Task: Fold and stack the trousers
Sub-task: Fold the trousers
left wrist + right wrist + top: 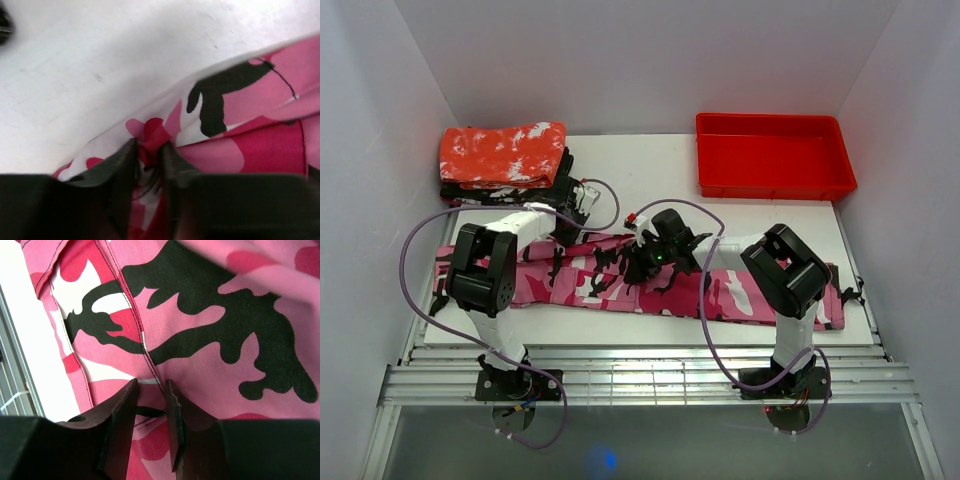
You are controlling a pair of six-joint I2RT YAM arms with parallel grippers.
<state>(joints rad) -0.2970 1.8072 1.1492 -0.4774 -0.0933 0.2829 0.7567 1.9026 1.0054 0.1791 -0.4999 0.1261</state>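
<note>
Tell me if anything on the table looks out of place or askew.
Nothing spilled or damaged. The trousers lie slightly slanted across the table, rumpled at the left gripper.

layout on the table

the trousers (pixel 740 290) lay stretched left to right across the near part of the table (pixel 650 170). behind them, a folded cloth (pixel 505 155) sat at the far left and a tray (pixel 775 188) at the far right. the left gripper (pixel 148 150) sat at the trousers' far edge, a fold between its fingers. the right gripper (pixel 151 390) stood on them near the middle, perhaps touching.
</note>
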